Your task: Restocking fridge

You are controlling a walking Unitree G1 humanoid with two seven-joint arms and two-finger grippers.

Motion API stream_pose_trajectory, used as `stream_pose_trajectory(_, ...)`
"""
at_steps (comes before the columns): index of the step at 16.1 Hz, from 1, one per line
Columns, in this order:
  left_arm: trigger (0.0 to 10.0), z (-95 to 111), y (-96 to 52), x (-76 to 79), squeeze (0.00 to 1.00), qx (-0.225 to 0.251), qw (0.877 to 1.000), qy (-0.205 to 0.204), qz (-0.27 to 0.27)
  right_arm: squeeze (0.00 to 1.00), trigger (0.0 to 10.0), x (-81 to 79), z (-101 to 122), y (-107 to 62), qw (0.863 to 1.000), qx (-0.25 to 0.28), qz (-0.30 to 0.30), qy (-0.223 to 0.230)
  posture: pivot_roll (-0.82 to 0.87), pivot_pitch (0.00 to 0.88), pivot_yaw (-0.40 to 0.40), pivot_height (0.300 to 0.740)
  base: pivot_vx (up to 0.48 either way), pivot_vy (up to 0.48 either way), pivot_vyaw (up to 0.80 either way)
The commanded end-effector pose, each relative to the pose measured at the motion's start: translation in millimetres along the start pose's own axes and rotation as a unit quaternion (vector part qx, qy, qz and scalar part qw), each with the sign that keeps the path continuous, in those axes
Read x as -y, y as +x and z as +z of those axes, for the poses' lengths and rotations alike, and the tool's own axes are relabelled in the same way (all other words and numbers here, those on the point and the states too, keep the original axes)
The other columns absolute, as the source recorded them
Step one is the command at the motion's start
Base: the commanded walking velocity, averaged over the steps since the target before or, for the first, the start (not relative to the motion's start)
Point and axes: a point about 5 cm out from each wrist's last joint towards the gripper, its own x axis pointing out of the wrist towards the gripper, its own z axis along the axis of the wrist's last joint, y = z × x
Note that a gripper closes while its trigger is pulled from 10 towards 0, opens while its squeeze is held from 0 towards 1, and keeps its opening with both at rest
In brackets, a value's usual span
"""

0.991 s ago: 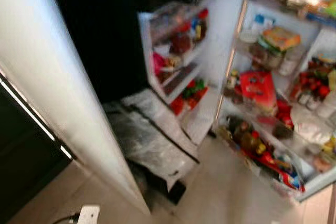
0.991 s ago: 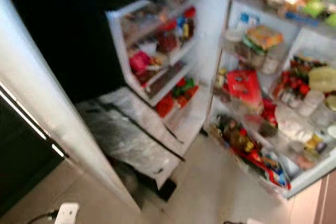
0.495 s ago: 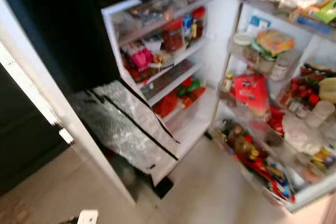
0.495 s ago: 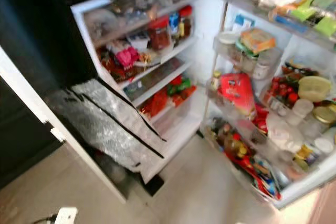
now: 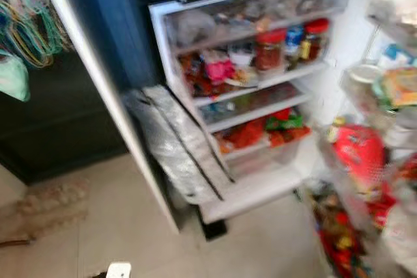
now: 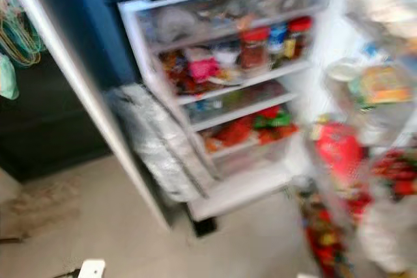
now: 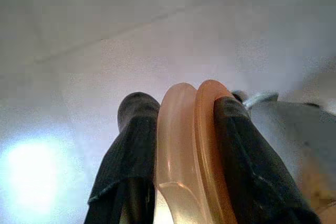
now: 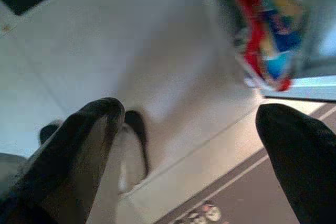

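Two red-lidded jars [image 5: 270, 50] inside the fridge — four door shelves, one silver bag [image 5: 176, 144].

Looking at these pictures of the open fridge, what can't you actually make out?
- Labels on the red-lidded jars on the white shelf inside the fridge: head views, motion blur.
- The right-hand fridge shelves: blurred, cut by the edge.
- What the translucent orange curved plastic piece in the left claw is: left wrist view, cut off.

The open fridge door [image 5: 254, 96] has every shelf crammed with jars and packets. To its left a crinkled silver bag [image 5: 176, 141] leans by the inner shelves; bare floor [image 5: 98, 226] lies beside it.
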Motion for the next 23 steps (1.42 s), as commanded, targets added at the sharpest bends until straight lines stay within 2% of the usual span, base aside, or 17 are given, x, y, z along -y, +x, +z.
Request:
stream_pose_trajectory(1,10.0,-1.8,-1.5,-6.7,0.0,0.0,1.0,-0.003,0.003,0.0,10.0,-8.6,-6.0,-1.5,1.0,-0.009,0.013,-0.002,-0.06,0.043,0.072,0.74,0.0,-0.36,0.0)
stream_pose_trajectory(2,10.0,-3.7,-3.6,-14.9,0.0,0.001,1.0,-0.005,0.007,0.0,10.0,-8.7,-5.2,-1.3,1.0,-0.008,0.017,-0.009,-0.06,0.042,0.069,0.74,0.0,-0.341,0.8)
stream_pose_trajectory(4,10.0,-6.3,-4.6,-16.9,0.0,0.0,1.0,-0.008,0.008,0.0,10.0,-7.2,-4.4,-1.0,1.0,-0.008,0.011,0.001,-0.06,0.04,0.071,0.74,0.0,-0.122,0.4)
stream_pose_trajectory(8,10.0,-4.1,-1.0,-0.2,0.0,-0.001,1.0,-0.009,0.002,0.0,10.0,-1.8,-2.8,-0.6,1.0,-0.003,0.005,-0.005,-0.06,0.043,0.072,0.74,0.0,0.0,0.0)
stream_pose_trajectory(11,10.0,0.1,0.2,1.8,0.0,0.003,1.0,-0.009,0.0,0.0,10.0,-0.7,-0.3,-0.4,1.0,0.006,-0.009,-0.016,-0.06,0.043,0.073,0.74,0.0,0.0,0.0)
stream_pose_trajectory(14,10.0,3.7,-0.2,-4.3,0.0,0.008,1.0,-0.009,0.002,0.0,10.0,14.1,4.3,-0.1,0.997,0.019,-0.055,-0.043,-0.06,0.04,0.07,0.74,0.0,0.0,0.0)
stream_pose_trajectory(17,10.0,2.2,0.0,-1.8,0.0,0.006,1.0,-0.01,0.001,0.0,10.0,31.3,9.4,-0.9,0.992,0.036,-0.104,-0.054,-0.06,0.041,0.069,0.74,0.0,0.0,0.0)
stream_pose_trajectory(20,10.0,0.9,0.0,-0.2,0.0,0.004,1.0,-0.012,0.0,0.0,10.0,49.2,16.5,-2.2,0.987,0.055,-0.143,-0.052,-0.06,0.045,0.067,0.74,0.0,0.0,0.0)
stream_pose_trajectory(23,10.0,1.6,0.2,-0.6,0.0,0.004,1.0,-0.012,0.001,0.0,10.0,56.2,18.2,-3.3,0.984,0.061,-0.165,-0.032,-0.06,0.046,0.071,0.74,0.0,0.0,0.0)
